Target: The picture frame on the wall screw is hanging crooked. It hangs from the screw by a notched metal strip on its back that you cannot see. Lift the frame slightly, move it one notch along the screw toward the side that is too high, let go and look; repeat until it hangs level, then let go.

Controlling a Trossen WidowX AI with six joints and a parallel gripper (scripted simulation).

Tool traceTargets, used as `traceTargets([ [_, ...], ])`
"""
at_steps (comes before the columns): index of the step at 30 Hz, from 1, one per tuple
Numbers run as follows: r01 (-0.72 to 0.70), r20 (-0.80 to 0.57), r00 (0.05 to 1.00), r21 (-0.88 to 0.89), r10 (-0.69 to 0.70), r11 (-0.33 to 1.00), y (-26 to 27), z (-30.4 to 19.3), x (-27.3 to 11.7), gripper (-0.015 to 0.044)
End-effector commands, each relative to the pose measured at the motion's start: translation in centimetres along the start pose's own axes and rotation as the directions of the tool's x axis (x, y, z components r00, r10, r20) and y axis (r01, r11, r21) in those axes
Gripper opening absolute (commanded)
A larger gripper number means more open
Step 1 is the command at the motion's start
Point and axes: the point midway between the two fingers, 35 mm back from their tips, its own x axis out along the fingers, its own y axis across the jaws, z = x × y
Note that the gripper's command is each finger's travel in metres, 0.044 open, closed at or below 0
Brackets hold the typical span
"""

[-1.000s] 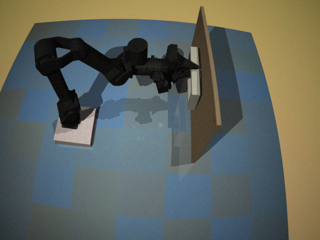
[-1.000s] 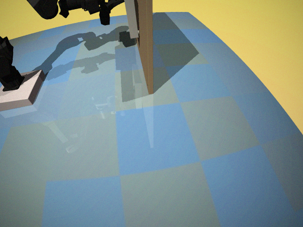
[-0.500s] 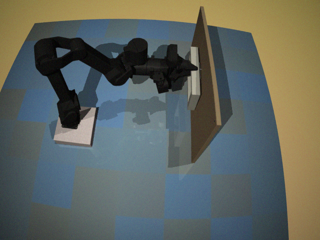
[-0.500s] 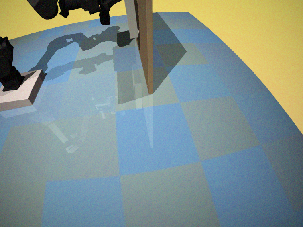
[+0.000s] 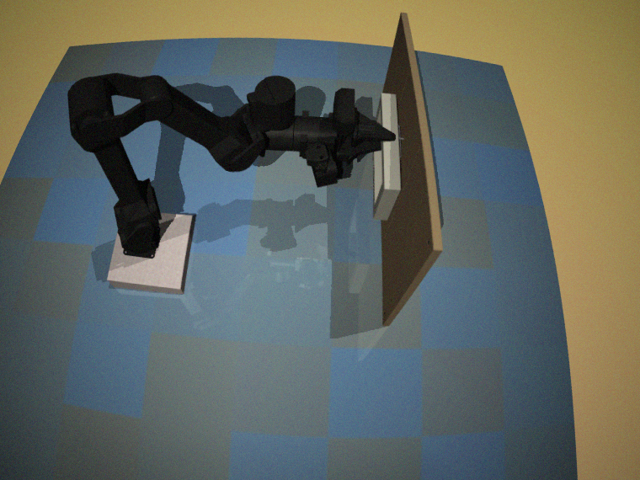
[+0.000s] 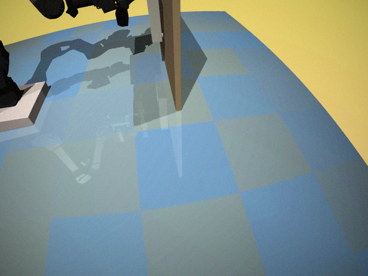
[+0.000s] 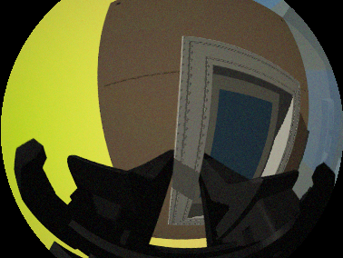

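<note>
The picture frame (image 5: 391, 170) (image 6: 155, 23) (image 7: 195, 100), pale grey with a dark blue centre, hangs against the brown upright board (image 5: 408, 216) (image 6: 177, 65) (image 7: 136, 50). My gripper (image 5: 388, 141) (image 7: 186, 155) is shut on one side rail of the frame. In the wrist view one finger is on the outer side of that rail and the other reaches inside the frame's opening. The fingertips are out of view in the exterior view. The notched strip is hidden behind the frame. The screw cannot be made out clearly, and the slanted views do not tell how level the frame is.
The black arm (image 5: 191, 116) reaches across from its pale base block (image 5: 168, 269) (image 6: 32, 102) at the left. The board stands on the blue and grey checkered floor (image 5: 372, 387) (image 6: 184, 148), with its edges beyond the frame.
</note>
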Motion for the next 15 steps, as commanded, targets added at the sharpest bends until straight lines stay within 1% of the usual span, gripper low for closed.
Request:
traceTargets([
  [1,0.0,-0.003,1.0,0.005,0.0,1.0,0.11,-0.02,0.01,0.0],
  [15,0.0,-0.003,1.0,0.005,0.0,1.0,0.37,0.0,0.01,0.0],
])
